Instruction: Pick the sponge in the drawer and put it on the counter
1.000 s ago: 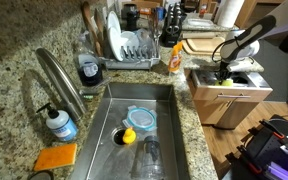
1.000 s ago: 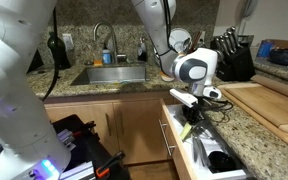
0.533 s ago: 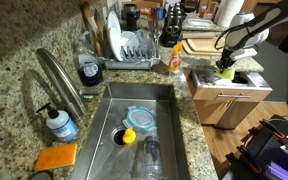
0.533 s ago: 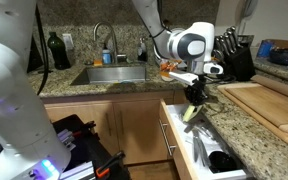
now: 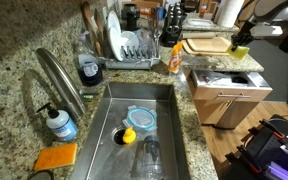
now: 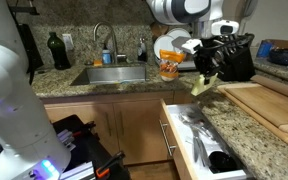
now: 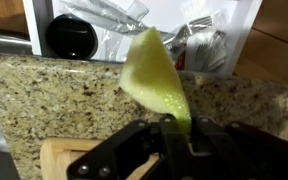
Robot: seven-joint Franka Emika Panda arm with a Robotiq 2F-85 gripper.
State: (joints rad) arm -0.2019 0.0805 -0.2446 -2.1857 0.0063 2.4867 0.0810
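Gripper (image 6: 206, 74) clamped on small yellow soft sponge (image 7: 156, 75), mid-carry over speckled granite table (image 7: 44, 95); next, lower and release.

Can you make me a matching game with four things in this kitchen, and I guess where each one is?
Things:
1 small yellow sponge
2 flat orange sponge
3 round yellow thing
4 drawer

Places or states:
A in the sink
B pulled open
C held in the gripper
D on the counter beside the sink

Pairs: 1-C, 2-D, 3-A, 4-B
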